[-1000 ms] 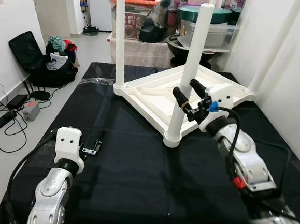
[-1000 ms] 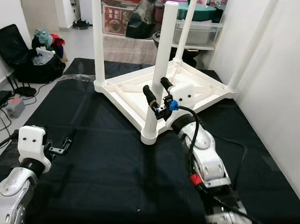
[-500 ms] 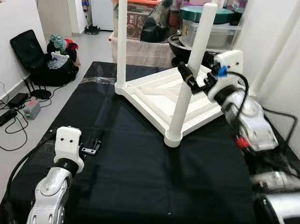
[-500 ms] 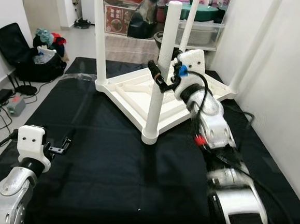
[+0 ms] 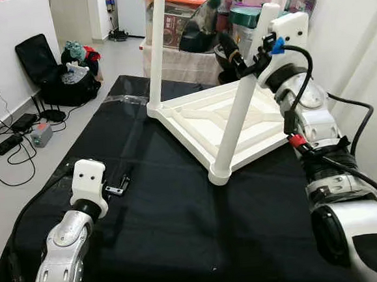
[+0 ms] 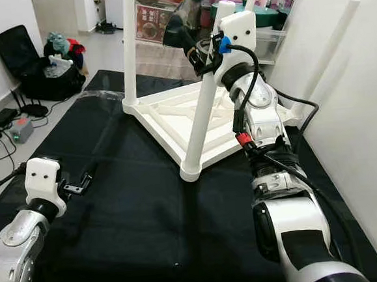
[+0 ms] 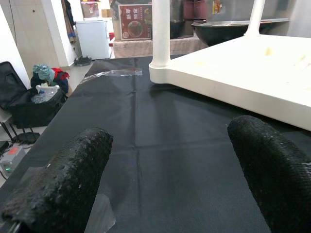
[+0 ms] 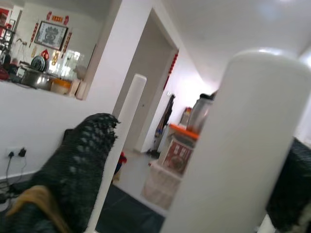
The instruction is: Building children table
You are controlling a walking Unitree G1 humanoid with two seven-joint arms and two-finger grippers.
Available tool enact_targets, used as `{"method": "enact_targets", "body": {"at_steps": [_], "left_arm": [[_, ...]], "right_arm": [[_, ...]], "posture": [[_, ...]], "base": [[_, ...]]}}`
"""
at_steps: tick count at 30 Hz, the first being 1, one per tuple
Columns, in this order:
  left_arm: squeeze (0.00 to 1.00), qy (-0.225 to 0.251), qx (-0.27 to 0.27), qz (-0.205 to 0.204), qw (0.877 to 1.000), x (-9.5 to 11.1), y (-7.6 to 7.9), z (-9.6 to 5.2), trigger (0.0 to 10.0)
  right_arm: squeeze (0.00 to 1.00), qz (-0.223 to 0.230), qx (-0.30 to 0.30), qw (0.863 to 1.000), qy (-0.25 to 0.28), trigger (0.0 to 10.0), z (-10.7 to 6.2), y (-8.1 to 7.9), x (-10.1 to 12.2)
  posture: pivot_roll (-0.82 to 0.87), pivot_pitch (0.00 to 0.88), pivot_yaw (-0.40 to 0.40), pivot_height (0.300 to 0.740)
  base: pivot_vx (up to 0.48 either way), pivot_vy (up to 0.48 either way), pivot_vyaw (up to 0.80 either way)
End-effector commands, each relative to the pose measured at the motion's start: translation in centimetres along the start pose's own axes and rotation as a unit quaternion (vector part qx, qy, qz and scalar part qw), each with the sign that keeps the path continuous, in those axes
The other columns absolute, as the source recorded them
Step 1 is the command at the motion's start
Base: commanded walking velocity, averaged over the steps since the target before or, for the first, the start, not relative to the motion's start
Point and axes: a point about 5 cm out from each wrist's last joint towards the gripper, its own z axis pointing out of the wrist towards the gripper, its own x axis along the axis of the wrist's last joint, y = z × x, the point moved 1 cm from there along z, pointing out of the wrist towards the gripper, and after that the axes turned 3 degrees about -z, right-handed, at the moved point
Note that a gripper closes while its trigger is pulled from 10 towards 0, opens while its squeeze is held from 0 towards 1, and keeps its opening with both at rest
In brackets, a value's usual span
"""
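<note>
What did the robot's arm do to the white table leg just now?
The right gripper climbed the near table leg, from low beside it to its top end, with one black finger on each side. Whether it actually squeezes the leg can't be told. The upside-down white table stayed on the black cloth, and the left gripper stayed low and open over the cloth.

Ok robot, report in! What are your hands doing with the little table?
Right gripper open around top of nearest leg. Left gripper open, low over black mat. Table upside down on the mat. Nothing blocking.
</note>
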Motion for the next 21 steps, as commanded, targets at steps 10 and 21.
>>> {"method": "enact_targets", "body": {"at_steps": [10,21], "left_arm": [[0.00,-0.001,-0.011,0.006,1.000,-0.1,0.6,0.2,10.0],[0.00,-0.002,-0.015,0.007,1.000,-0.3,0.8,0.2,10.0]], "right_arm": [[0.00,-0.083,0.009,0.996,0.044,0.0,-0.8,-0.2,0.6],[0.00,-0.099,0.035,0.993,0.048,0.0,-1.4,-1.4,-0.3]], "posture": [[0.11,0.000,-0.165,0.740],[0.11,0.000,-0.164,0.740]], "base": [[0.000,0.000,0.00],[0.000,0.000,0.00]]}}
